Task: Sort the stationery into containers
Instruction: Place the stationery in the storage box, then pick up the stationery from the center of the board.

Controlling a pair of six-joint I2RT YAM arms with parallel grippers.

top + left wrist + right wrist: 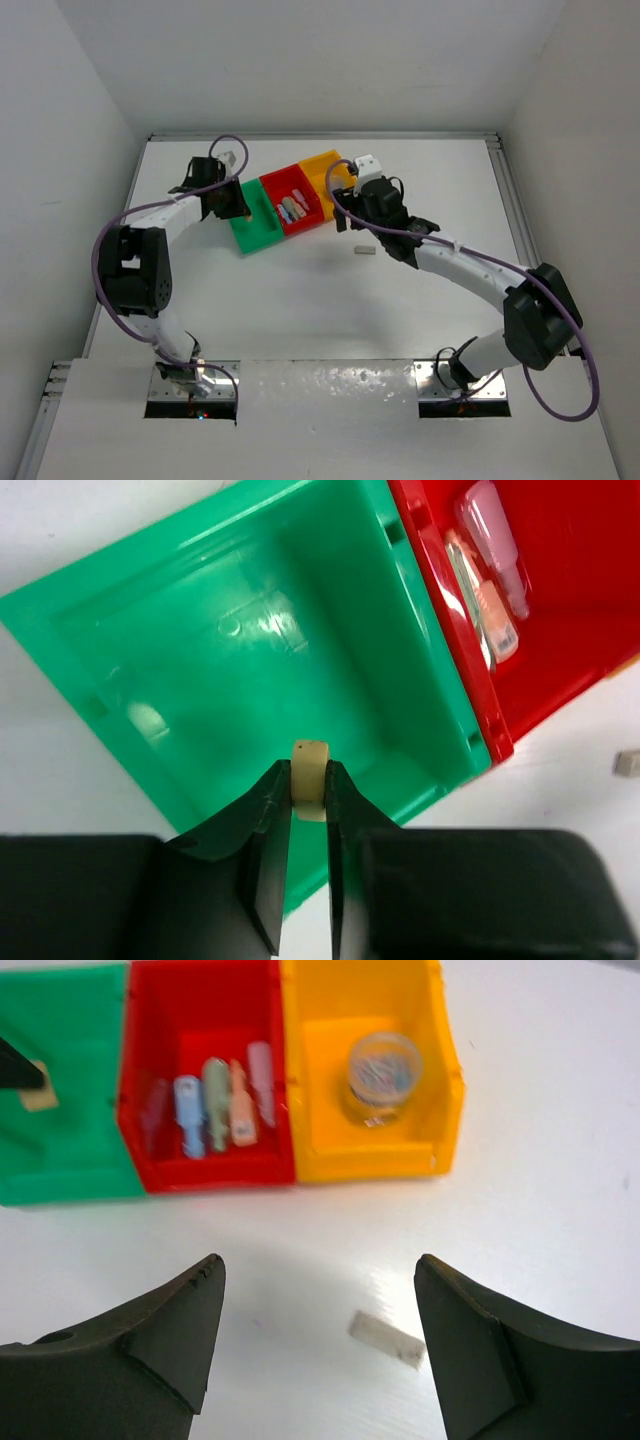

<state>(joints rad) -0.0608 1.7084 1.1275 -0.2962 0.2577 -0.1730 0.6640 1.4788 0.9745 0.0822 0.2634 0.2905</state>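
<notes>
Right pincer [318, 1272]: jaws wide apart, holding nothing, above the desk [560, 1160].
Pale block [387, 1339]: flat on the desk beneath it.
Left pincer [305, 780]: clamped on a tan block [309, 760] over the green bin [250, 630].
Red bin [200, 1020]: middle of the row, pastel pieces [215, 1105] side by side.
Orange-yellow bin [330, 1130]: round grey item [383, 1075] inside.

Loose block [387, 1339] lies on table [560, 1160] before bins [215, 1172]
</notes>
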